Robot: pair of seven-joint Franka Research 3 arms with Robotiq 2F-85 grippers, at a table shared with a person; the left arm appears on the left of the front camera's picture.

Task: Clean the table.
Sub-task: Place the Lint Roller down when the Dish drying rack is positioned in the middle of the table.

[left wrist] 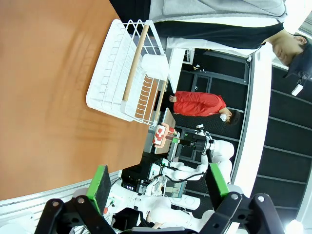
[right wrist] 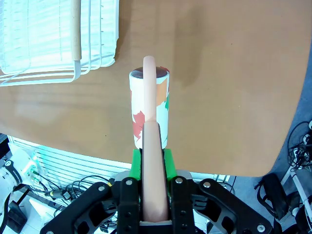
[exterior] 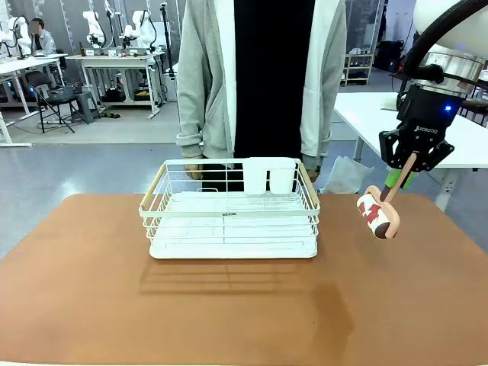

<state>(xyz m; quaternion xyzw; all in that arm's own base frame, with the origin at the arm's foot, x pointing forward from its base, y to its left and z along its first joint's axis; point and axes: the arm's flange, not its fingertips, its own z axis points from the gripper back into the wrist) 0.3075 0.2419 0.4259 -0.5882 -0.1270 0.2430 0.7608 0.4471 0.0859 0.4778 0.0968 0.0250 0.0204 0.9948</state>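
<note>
The reddish-brown table (exterior: 229,305) fills the lower front view. My right gripper (exterior: 402,177) hangs above the table's right side, shut on the pink handle of a lint roller (exterior: 379,213) whose white drum carries red patches. In the right wrist view the lint roller (right wrist: 150,107) points away from my right gripper (right wrist: 152,168), its drum held above the table (right wrist: 234,87). My left gripper (left wrist: 158,187) is open with nothing between its green pads, high above the table (left wrist: 53,97), and far off it sees the lint roller (left wrist: 161,136).
A white wire rack (exterior: 230,213) with wooden handles and a white cup holder stands mid-table, also seen as the rack (left wrist: 127,73) and rack (right wrist: 53,39). A person in a grey cardigan (exterior: 259,76) stands close behind it. A white-topped table (exterior: 396,122) is at the right.
</note>
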